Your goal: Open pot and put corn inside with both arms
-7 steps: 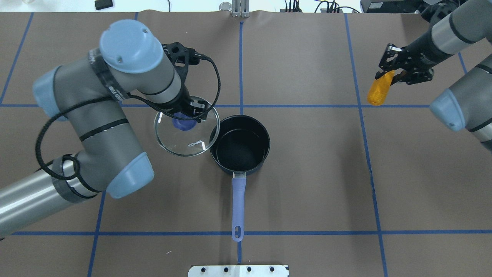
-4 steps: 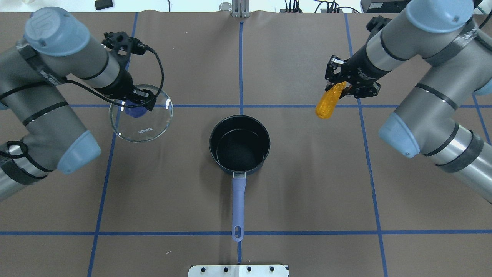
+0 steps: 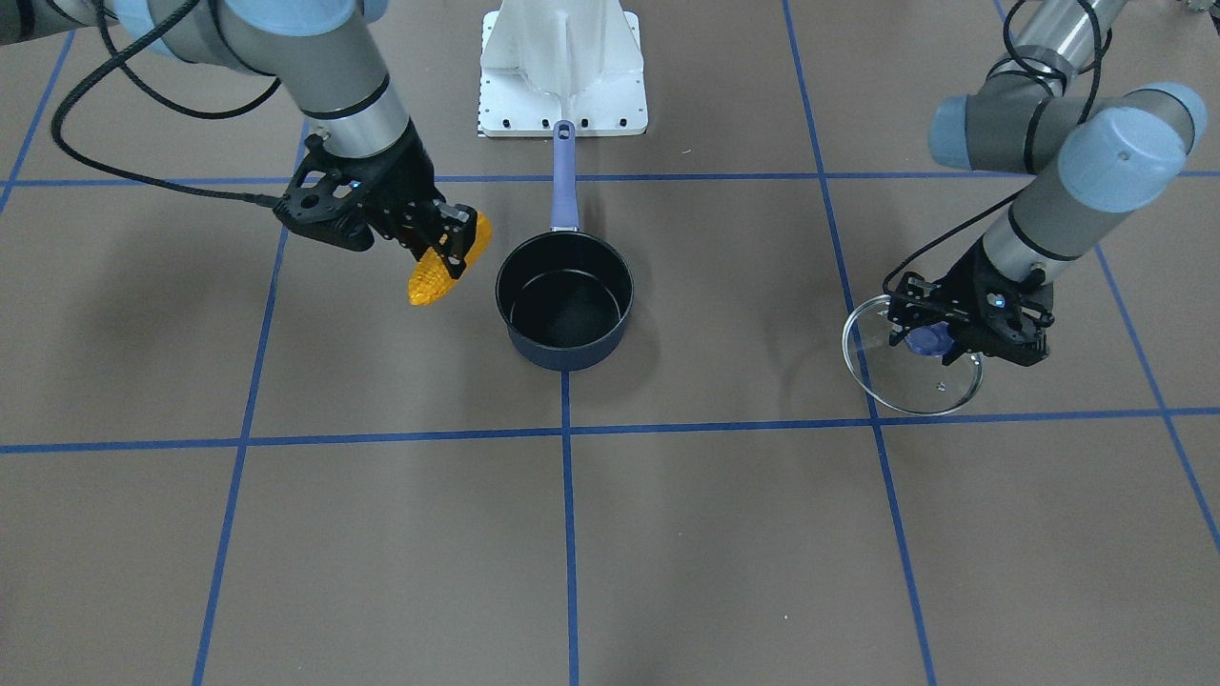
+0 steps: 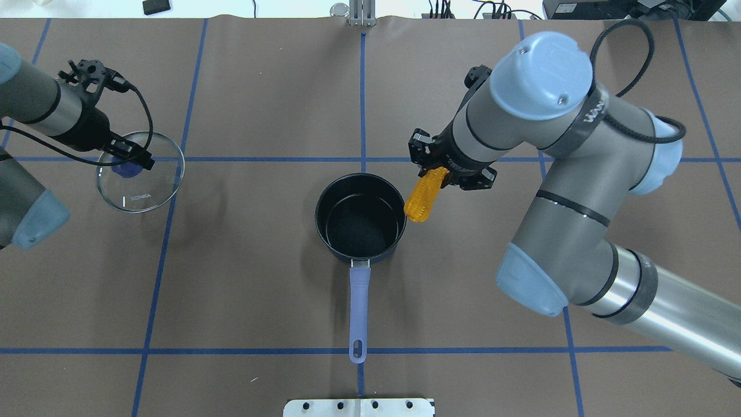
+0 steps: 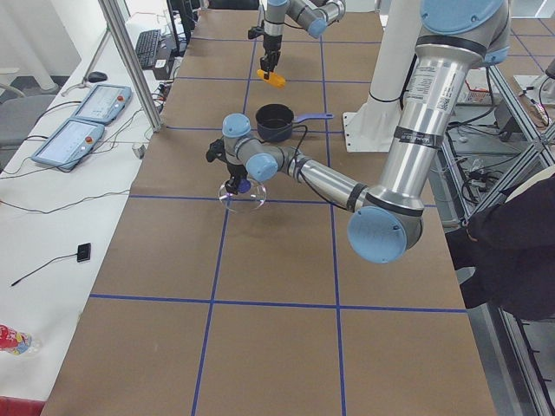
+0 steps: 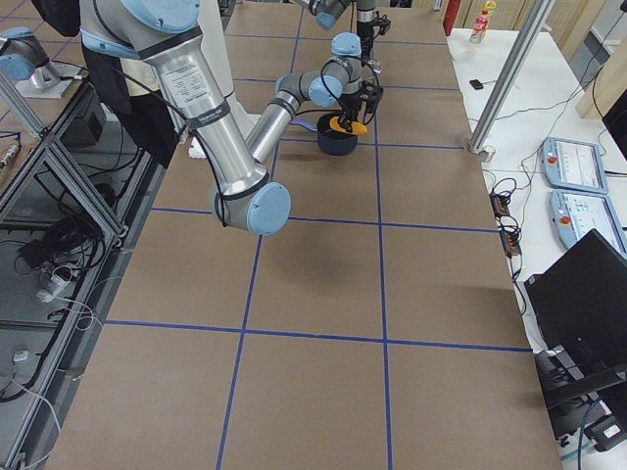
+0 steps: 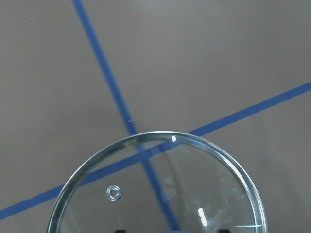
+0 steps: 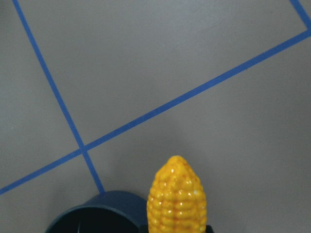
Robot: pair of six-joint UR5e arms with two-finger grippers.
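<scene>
Two claws are clamped: my left claw [image 4: 132, 162] on the lid [image 4: 142, 194] well aside, my right claw [image 4: 440, 171] on the corn [image 4: 421, 201] beside the open pot [image 4: 359, 226], so I'd centre it over the mouth before releasing.

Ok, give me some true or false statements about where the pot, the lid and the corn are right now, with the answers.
1. The pot is uncovered and has nothing in it. True.
2. The corn lies inside the pot. False: it hangs tip down from the right gripper, beside the pot's rim.
3. The left gripper holds the glass lid by its knob. True.
4. The pot's handle points away from the robot. False: it points toward the robot's base.
5. The glass lid is on the robot's right of the pot. False: it is well off to the robot's left.
</scene>
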